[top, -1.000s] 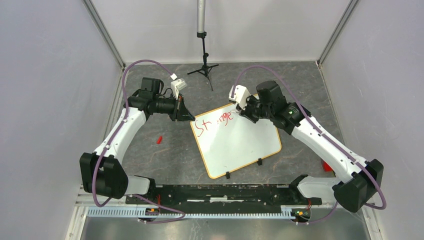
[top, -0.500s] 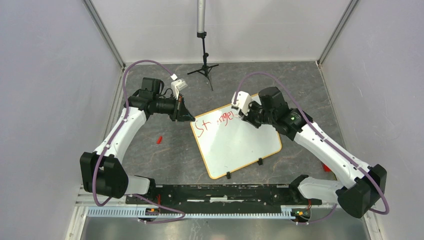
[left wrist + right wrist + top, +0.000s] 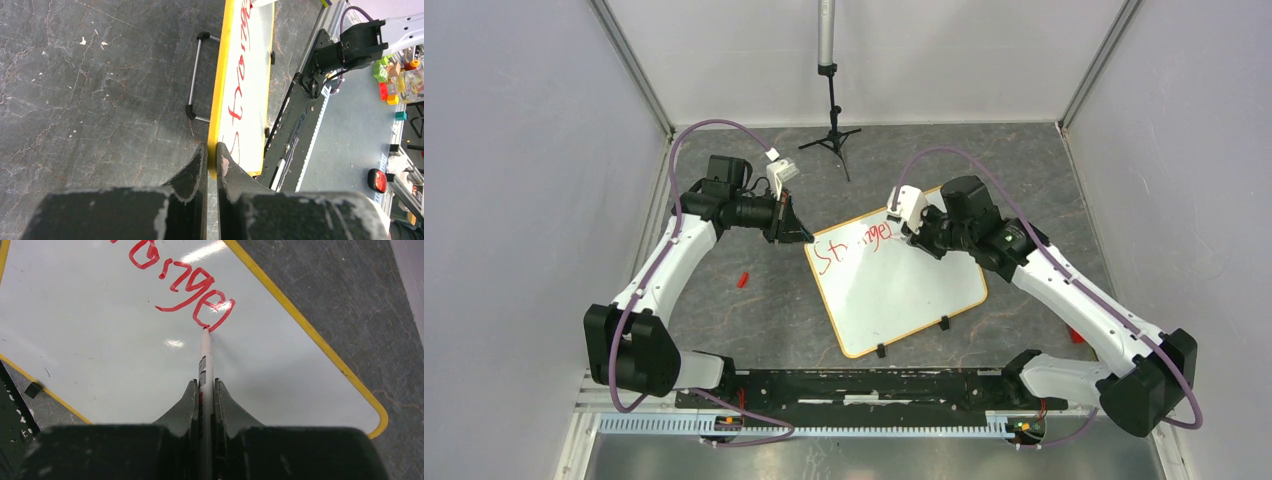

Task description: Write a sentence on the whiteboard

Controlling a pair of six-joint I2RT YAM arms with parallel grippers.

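With the right gripper clamped on the marker, whose tip touches the sentence near the whiteboard's far edge, I'd press lightly while the left gripper, seemingly pinching the whiteboard's left corner, steadies it on the table.

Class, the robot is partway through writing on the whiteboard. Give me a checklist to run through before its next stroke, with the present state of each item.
1. Marker clamped straight in the right jaws: ok.
2. Marker tip touching the board at the end of the writing: ok.
3. Left jaws shut on the board's frame, steadying it: ok.
4. Bare board ahead of the tip for more letters: ok.
5. Ink left in the marker: cannot tell.
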